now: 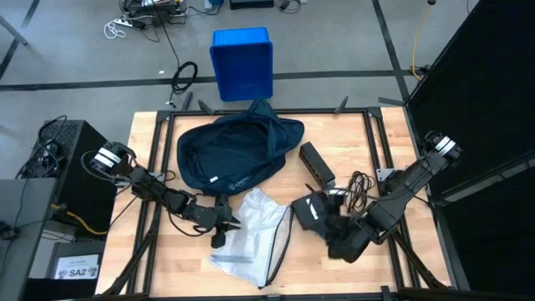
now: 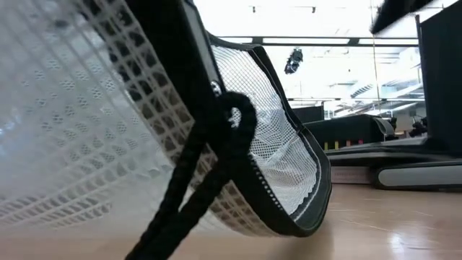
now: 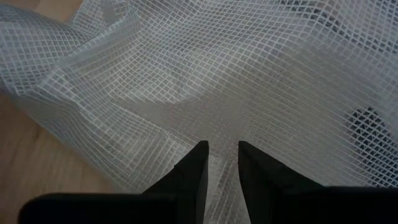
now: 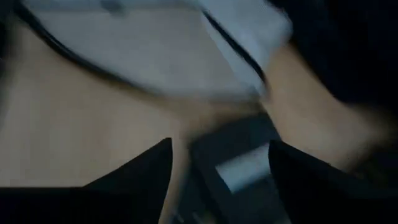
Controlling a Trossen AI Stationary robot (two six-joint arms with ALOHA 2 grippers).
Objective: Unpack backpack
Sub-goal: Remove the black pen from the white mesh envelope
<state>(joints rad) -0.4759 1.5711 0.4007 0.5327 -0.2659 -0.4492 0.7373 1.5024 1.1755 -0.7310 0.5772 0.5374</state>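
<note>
Over the white mesh drawstring bag (image 1: 251, 230) near the table's front edge, the left gripper (image 3: 222, 163) holds narrow. Right gripper (image 4: 219, 163) gapes wide over a black device (image 1: 314, 213); backpack (image 1: 238, 150) slumps mid-table, toward the back edge.

The view from above is bright and sharp, with soft, small shadows on the wooden table (image 1: 167, 276). In the low view, white ceiling lights (image 2: 317, 40) glare, and the mesh bag (image 2: 72, 108) up close looks fuzzy. The right wrist view is dim and badly smeared. The left wrist view is clear.
</note>
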